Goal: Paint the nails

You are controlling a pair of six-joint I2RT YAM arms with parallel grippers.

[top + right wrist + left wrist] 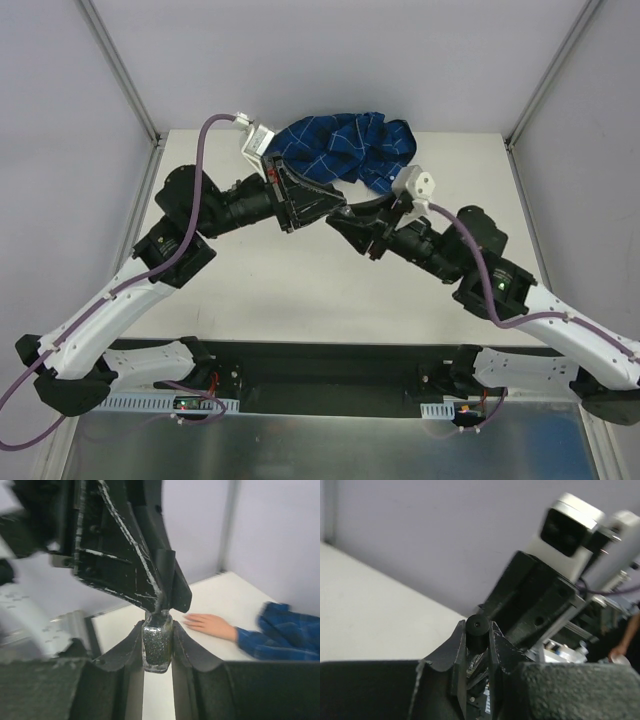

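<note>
The left arm and right arm bend inward and meet over the middle of the table. The left gripper is clamped tight on a black cap, held above the bottle. The right gripper squeezes that glittery dark bottle upright between its fingers.

The dummy hand lies flat on the table just beyond the bottle. Its long axis runs across the right wrist view, fingers pointing left toward the bottle and the blue checked sleeve trailing right. The nails are too small to make out.

The table is white, and the walls are pale grey.
</note>
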